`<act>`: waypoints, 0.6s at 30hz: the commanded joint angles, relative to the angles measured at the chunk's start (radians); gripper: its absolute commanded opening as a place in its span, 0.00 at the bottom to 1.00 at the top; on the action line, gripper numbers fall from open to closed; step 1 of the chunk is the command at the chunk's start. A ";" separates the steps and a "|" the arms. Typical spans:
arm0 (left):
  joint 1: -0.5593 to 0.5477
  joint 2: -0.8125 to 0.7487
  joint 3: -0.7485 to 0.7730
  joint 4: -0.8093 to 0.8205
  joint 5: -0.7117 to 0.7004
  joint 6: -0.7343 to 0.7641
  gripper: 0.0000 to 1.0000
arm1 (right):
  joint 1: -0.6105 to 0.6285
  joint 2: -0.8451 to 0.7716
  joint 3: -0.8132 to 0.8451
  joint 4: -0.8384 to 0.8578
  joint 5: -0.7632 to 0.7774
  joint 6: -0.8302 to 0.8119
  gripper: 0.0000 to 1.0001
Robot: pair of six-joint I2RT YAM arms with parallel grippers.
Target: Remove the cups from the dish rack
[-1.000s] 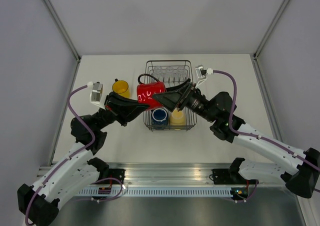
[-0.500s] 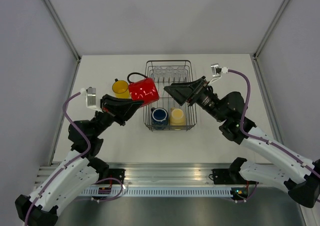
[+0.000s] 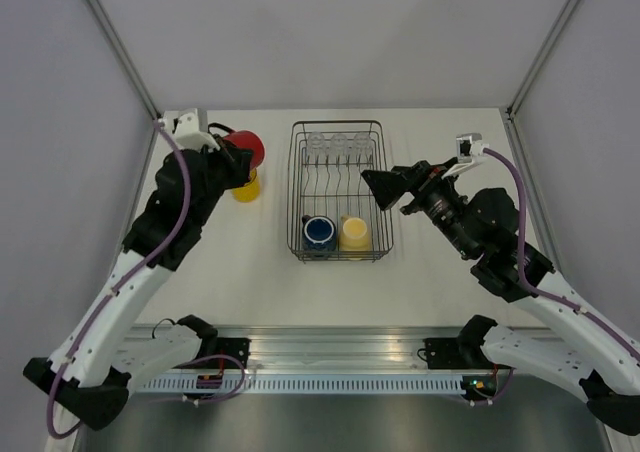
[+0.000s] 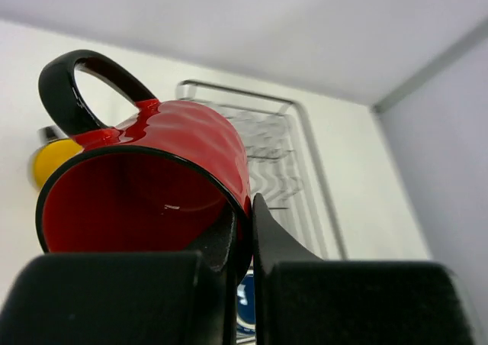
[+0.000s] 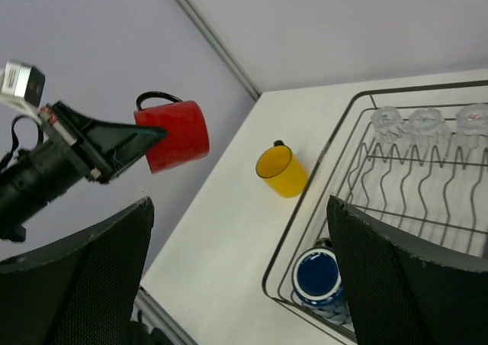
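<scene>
My left gripper [image 3: 236,158] is shut on the rim of the red mug [image 3: 247,148] and holds it in the air at the table's far left. The mug hangs tilted, well clear of the orange-yellow mug [image 3: 244,188], which stands on the table left of the dish rack [image 3: 297,194]. In the left wrist view the fingers [image 4: 263,230] pinch the red mug's [image 4: 183,143] wall. The dark blue mug [image 3: 320,232] and the cream-yellow mug [image 3: 353,232] sit in the rack's near end. Three glass tumblers [image 3: 340,142] stand at its far end. My right gripper [image 3: 374,188] is open and empty over the rack's right edge.
The right wrist view shows the red mug [image 5: 174,135] in the left gripper [image 5: 156,136], the orange-yellow mug [image 5: 280,171], the blue mug [image 5: 319,278] and the tumblers [image 5: 427,121]. Grey walls enclose the table on three sides. Upright tines [image 3: 340,177] fill the rack's middle.
My left arm has carried the red mug down and away from the rack to the far left. My right arm has drawn back to the right.
</scene>
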 commanded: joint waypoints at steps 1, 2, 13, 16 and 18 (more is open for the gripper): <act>0.070 0.155 0.182 -0.282 -0.174 0.090 0.02 | -0.002 0.012 0.061 -0.153 0.051 -0.111 0.98; 0.098 0.210 0.206 -0.292 -0.133 0.111 0.02 | -0.001 0.013 0.063 -0.179 0.051 -0.119 0.98; 0.493 0.520 0.325 -0.387 0.154 0.360 0.02 | -0.002 -0.017 0.027 -0.250 0.031 -0.211 0.98; 0.575 0.626 0.390 -0.410 0.293 0.415 0.02 | -0.002 -0.019 0.027 -0.256 0.005 -0.231 0.98; 0.595 0.667 0.405 -0.427 0.310 0.430 0.02 | -0.002 -0.020 0.030 -0.262 -0.006 -0.245 0.98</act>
